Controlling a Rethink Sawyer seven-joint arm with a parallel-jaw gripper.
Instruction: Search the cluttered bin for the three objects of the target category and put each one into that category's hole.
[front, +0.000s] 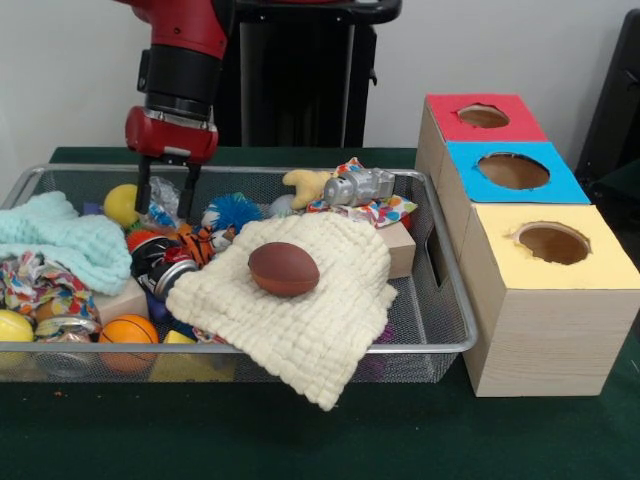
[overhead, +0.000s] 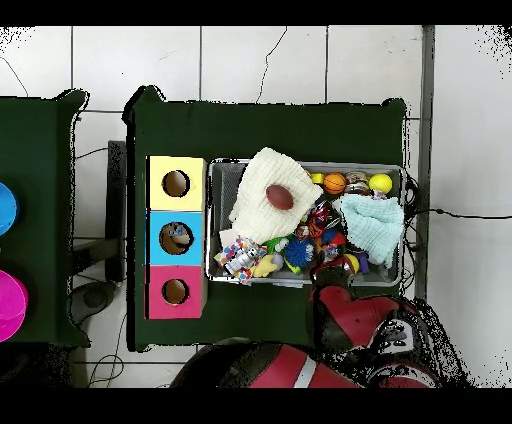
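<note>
The wire-mesh bin (front: 452, 345) is full of clutter and also shows in the overhead view (overhead: 211, 222). The hole (front: 483, 116) is in the red top of the farthest box, which also shows in the overhead view (overhead: 175, 291). My gripper (front: 166, 198) is open and hangs in the bin's far left part. Its fingers (front: 143, 195) straddle a crinkled clear wrapper beside a yellow ball (front: 119, 203). A brown football (front: 283, 268) lies on a cream cloth (front: 320, 320). An orange basketball (front: 129, 333) and another yellow ball (front: 12, 326) lie at the front left.
The blue-topped box's hole (front: 513, 170) and the yellow-topped box's hole (front: 553, 242) are right of the bin. In the bin are a light-blue cloth (front: 60, 245), a silver toy (front: 358, 186), a blue pom (front: 235, 210), a black can (front: 160, 262) and a wooden block (front: 400, 248).
</note>
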